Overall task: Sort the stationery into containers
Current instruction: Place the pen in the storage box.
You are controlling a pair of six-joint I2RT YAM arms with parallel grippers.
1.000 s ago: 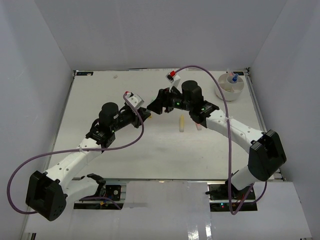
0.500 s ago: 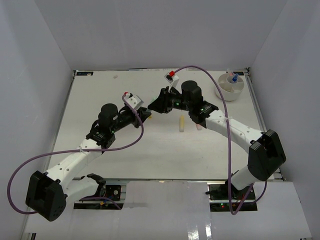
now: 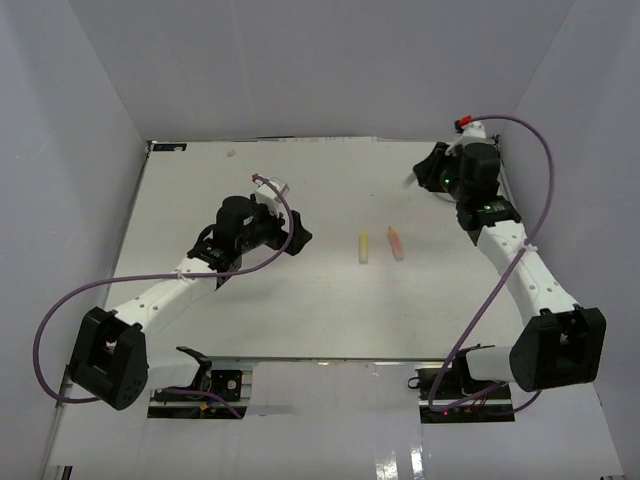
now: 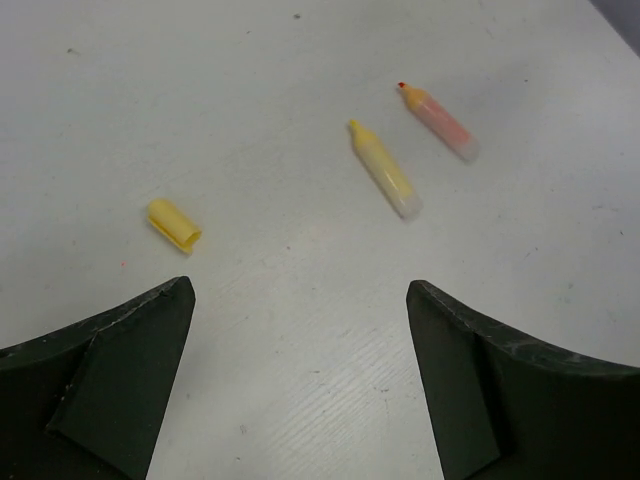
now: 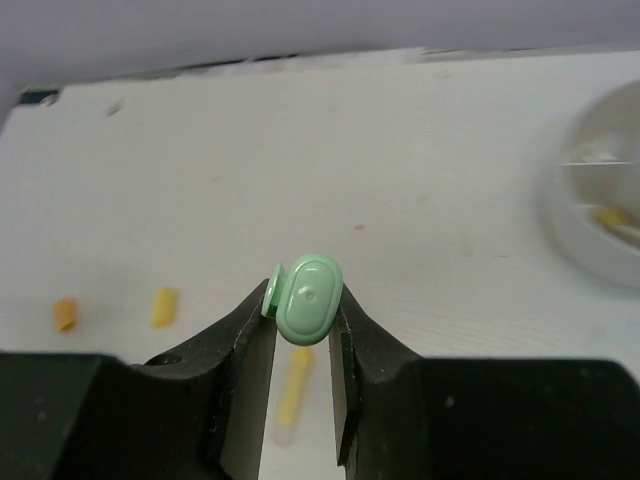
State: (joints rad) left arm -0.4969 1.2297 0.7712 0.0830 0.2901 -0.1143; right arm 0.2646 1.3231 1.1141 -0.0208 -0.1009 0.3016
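Changes since a second ago: both arms met near the middle of the desk; now the left arm is still nearly where it was, just left of the middle of the overhead view, and the right arm has swung to the upper right corner. An orange highlighter, earlier hidden under the right arm, now shows.

Left fingers (image 4: 300,390): spread wide and holding nothing, low over the bare desk (image 3: 300,310), left of centre in the overhead view.

Yellow cap (image 4: 174,224): a small loose piece lying on the desk, left of centre in the left wrist view, just beyond the left fingertip and apart from it.

Yellow highlighter (image 3: 364,246): lying flat near the middle of the overhead view; in the left wrist view it sits upper centre, tip pointing to the upper left.

Orange highlighter (image 3: 396,243): lying flat just right of the yellow one, close but not touching; upper right in the left wrist view.

Right fingers (image 5: 303,340): narrowed onto a pale green highlighter (image 5: 308,299), seen end-on at the centre of the right wrist view and gripped on both sides.

White tub (image 5: 600,190): round, at the right edge of the right wrist view, with thin dividers and a few small pieces inside, too blurred to name. In the overhead view the right arm hides it.
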